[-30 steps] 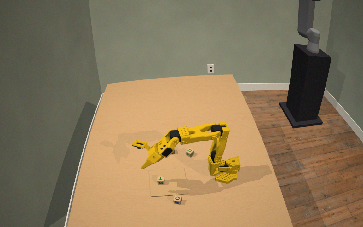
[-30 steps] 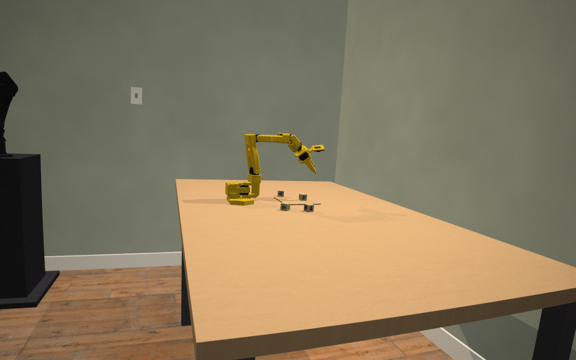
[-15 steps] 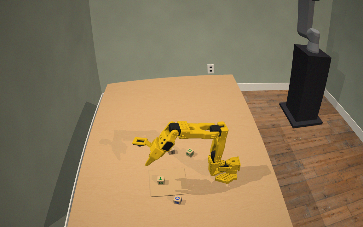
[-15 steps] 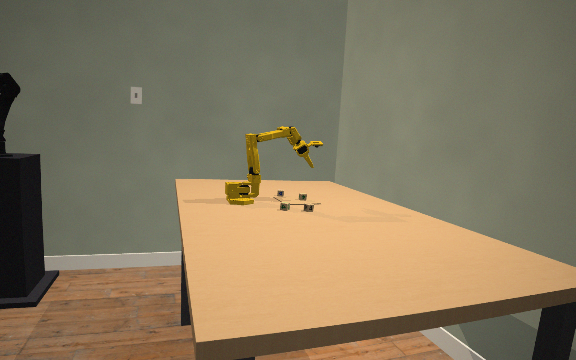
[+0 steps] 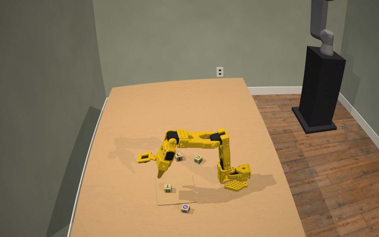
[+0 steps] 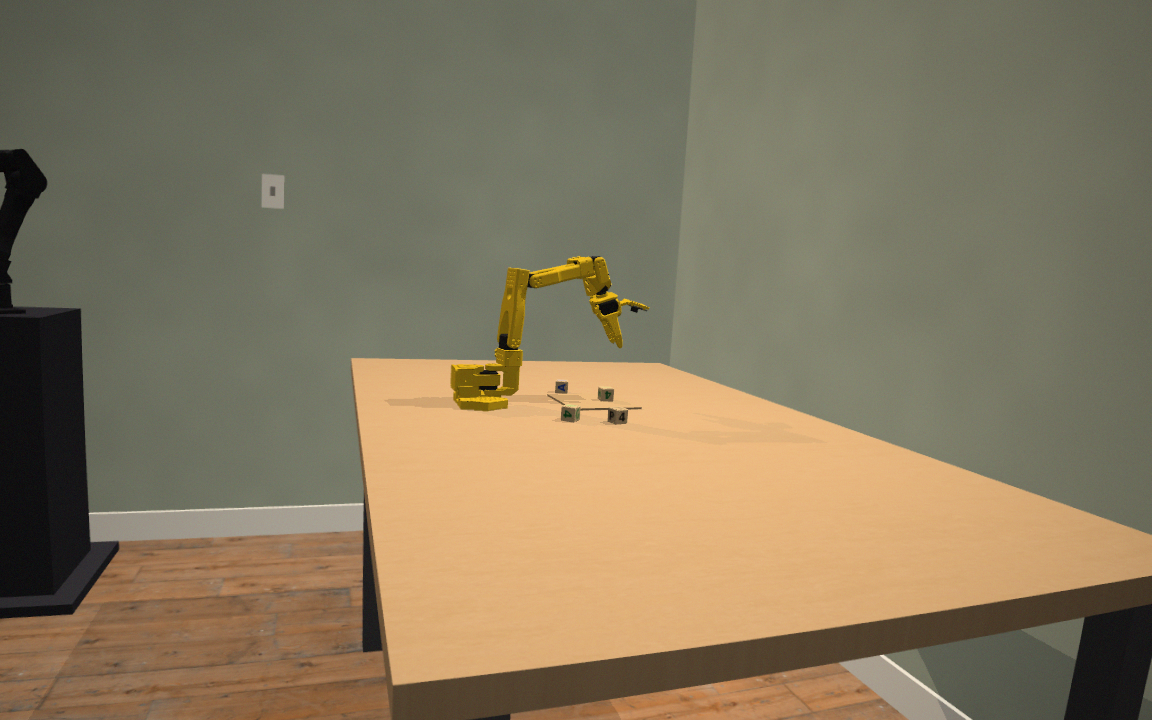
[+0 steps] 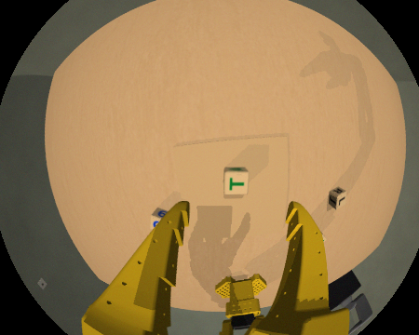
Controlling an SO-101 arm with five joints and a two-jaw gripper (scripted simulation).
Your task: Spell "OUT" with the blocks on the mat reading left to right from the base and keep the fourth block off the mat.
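My gripper [image 5: 159, 176] [image 6: 619, 345] [image 7: 239, 204] is open and empty, high above the mat [image 5: 163, 200] [image 7: 270, 195]. The T block [image 5: 167, 188] [image 6: 605, 394] [image 7: 236, 182] lies on the mat's far part, T up; seen from the base, the letter's top points left. The O block [image 5: 185, 208] [image 6: 560, 386] lies off the mat at its left side, O up, partly behind a finger in the wrist view. The U block [image 5: 197, 159] [image 6: 569, 412] lies off the mat on the right, U up, almost hidden in the wrist view.
The fourth block, with an L on top [image 5: 178, 156] [image 6: 618, 415] [image 7: 337, 198], lies off the mat on the right, farther from the base than the U block. The robot's base [image 5: 236, 184] stands near the table edge. Arm shadows cross the mat and table.
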